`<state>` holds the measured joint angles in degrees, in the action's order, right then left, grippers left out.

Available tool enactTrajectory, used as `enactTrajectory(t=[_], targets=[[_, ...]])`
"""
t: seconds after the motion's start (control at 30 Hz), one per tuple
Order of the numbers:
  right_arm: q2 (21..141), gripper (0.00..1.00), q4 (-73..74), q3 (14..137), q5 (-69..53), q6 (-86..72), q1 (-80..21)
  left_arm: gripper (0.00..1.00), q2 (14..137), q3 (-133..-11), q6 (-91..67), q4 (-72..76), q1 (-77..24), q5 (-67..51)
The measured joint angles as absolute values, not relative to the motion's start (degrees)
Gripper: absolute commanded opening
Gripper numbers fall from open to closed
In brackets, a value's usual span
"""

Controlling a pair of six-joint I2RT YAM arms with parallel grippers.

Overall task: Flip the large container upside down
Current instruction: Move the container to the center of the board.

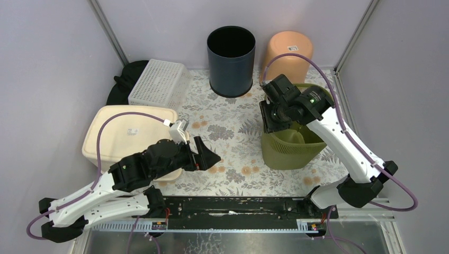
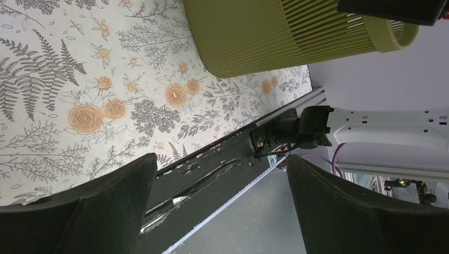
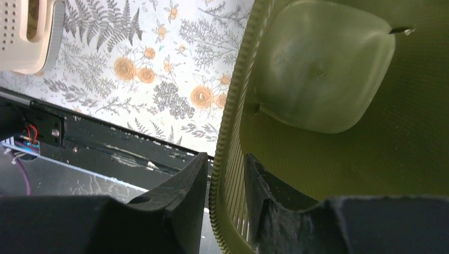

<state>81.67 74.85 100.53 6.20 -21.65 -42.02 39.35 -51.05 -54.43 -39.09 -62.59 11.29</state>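
Floral worktop (image 1: 233, 132) is carrying the large green container (image 1: 288, 153), which is sitting mouth-up at right-centre. Right pincer (image 3: 226, 180) is straddling its rim, one finger inside and one outside, partly parted; whether it is gripping the wall I cannot tell. Left pincer (image 1: 210, 157) is hovering wide open and empty beside a cream tub (image 1: 127, 129).

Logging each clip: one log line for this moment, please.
bin: green, upright, not yet flipped | right hand: astride bin rim, grip unclear | left hand: open, empty
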Motion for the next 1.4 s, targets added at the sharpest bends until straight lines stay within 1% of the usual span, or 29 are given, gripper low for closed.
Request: enactTrajectory(t=[0.1, 0.17, 0.2, 0.23, 0.3, 0.33, 0.5, 0.73, 1.4], targets=[[83.2, 0.45, 75.2, 102.9, 7.8, -22.0, -42.0, 1.00, 39.5, -51.0, -54.4, -38.9, -62.6, 11.1], [84.3, 0.51, 75.6, 104.5, 9.1, -22.2, -42.0, 1.00, 39.5, -51.0, -54.4, -38.8, -62.6, 10.9], [84.9, 0.57, 75.8, 105.3, 9.7, -22.4, -42.0, 1.00, 39.4, -51.0, -54.4, -38.7, -62.6, 10.9], [85.5, 0.63, 76.0, 106.1, 10.0, -22.5, -42.0, 1.00, 39.4, -51.0, -54.4, -38.6, -62.6, 10.9], [87.4, 0.91, 76.7, 108.4, 11.0, -23.0, -42.0, 1.00, 39.1, -50.8, -54.4, -38.5, -62.6, 10.9], [88.5, 0.99, 77.1, 109.6, 11.4, -23.4, -42.0, 1.00, 38.9, -50.7, -54.4, -38.5, -62.6, 10.9], [93.8, 0.99, 78.5, 114.6, 14.6, -25.0, -42.0, 1.00, 38.8, -50.3, -54.4, -38.3, -62.6, 10.4], [95.9, 0.99, 81.5, 119.6, 15.8, -25.8, -42.0, 1.00, 39.4, -49.1, -54.4, -38.1, -62.6, 9.6], [96.4, 0.99, 83.2, 117.8, 12.4, -25.8, -42.0, 1.00, 40.0, -47.1, -54.4, -38.1, -62.6, 8.0]])
